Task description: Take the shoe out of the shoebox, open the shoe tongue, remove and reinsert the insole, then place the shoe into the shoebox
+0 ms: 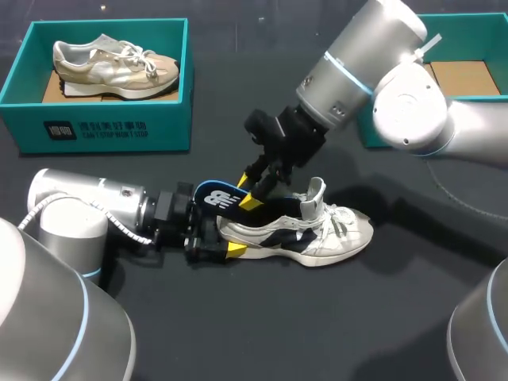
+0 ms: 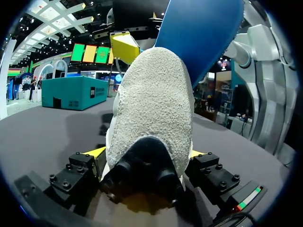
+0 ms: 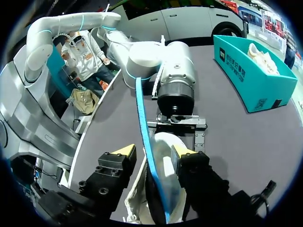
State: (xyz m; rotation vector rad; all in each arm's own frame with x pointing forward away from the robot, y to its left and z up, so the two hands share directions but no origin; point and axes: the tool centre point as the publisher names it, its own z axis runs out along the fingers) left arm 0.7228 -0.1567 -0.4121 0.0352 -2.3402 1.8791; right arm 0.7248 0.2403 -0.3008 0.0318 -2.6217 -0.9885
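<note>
A white and black shoe [image 1: 317, 234] lies on its sole mid-table, toe to the right. My left gripper [image 1: 226, 234] is shut on its heel [image 2: 151, 109], with a yellow tip pressed to each side [image 2: 146, 156]. A blue insole [image 1: 216, 196] stands up out of the heel opening [image 2: 199, 38]. My right gripper [image 1: 248, 192] hangs over the heel from above. The insole [image 3: 142, 118] runs edge-on between its parted fingers [image 3: 154, 153], nearer one of them, with a gap to the other. The shoe tongue [image 1: 315, 193] stands upright.
A teal shoebox [image 1: 111, 127] at the back left holds a beige shoe [image 1: 115, 63]. A second teal box [image 1: 476, 17] at the back right is partly hidden by my right arm. Dark bare tabletop lies in front of the shoe.
</note>
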